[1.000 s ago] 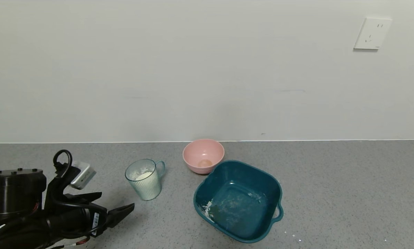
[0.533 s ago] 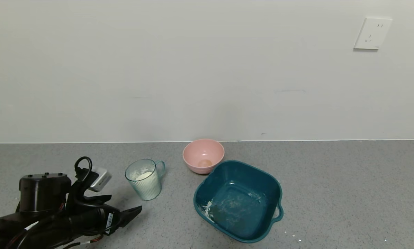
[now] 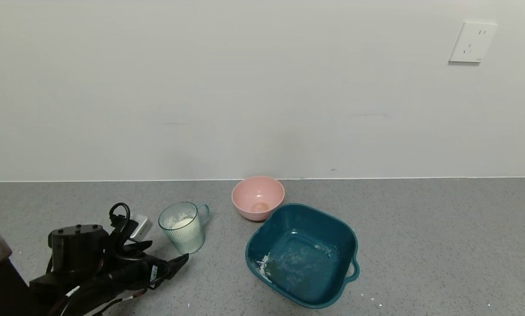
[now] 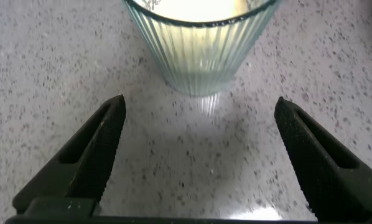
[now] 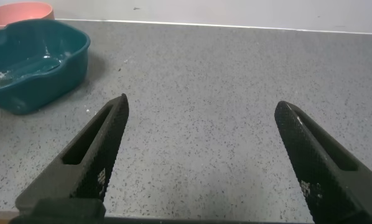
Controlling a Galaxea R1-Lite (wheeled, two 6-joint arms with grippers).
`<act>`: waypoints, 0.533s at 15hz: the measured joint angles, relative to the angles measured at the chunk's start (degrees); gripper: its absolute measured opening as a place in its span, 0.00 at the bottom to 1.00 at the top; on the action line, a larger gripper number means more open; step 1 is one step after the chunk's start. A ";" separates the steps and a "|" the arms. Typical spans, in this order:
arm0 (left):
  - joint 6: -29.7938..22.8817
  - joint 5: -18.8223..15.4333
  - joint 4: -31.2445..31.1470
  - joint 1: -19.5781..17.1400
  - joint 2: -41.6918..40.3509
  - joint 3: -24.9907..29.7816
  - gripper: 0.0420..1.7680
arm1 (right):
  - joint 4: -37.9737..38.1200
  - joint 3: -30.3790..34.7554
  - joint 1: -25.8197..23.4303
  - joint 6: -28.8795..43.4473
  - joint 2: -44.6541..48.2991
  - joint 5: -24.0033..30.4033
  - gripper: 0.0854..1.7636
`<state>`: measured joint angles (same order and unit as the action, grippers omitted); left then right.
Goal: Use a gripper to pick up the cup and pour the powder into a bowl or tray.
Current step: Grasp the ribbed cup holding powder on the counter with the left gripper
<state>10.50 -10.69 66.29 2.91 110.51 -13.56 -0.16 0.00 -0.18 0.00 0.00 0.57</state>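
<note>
The ribbed pale teal cup (image 3: 183,227) stands upright on the grey counter with white powder (image 3: 181,223) inside and its handle turned toward the pink bowl (image 3: 246,210). My left gripper (image 3: 169,250) is low over the counter just short of the cup, open, with nothing between its fingers. In the left wrist view the cup (image 4: 198,43) stands just beyond the left gripper (image 4: 199,102), centred on the gap and apart from both fingertips. My right gripper (image 5: 201,101) is open over bare counter, out of the head view.
A large dark teal tub (image 3: 349,245) with powder smears sits right of the cup, touching the pink bowl's front. The right wrist view shows the tub (image 5: 55,62) and the bowl (image 5: 18,11) far off. A wall with an outlet (image 3: 472,42) rises behind the counter.
My left arm has moved right and forward along the counter, bringing its open fingers close to the cup. The cup, bowl and tub have not moved.
</note>
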 joint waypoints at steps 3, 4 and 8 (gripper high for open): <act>-0.17 -0.02 11.46 0.06 5.06 1.84 0.97 | 0.00 0.00 0.00 0.00 0.00 0.00 0.97; -0.22 -0.20 15.35 0.06 6.63 2.78 0.97 | 0.00 0.00 0.00 0.00 0.00 0.02 0.97; -0.44 -0.77 23.02 0.09 12.14 4.79 0.97 | 0.00 0.00 0.00 0.00 0.00 0.02 0.97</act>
<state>10.06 -11.46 89.31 3.00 122.65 -8.77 -0.16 0.00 -0.18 0.00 0.00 0.60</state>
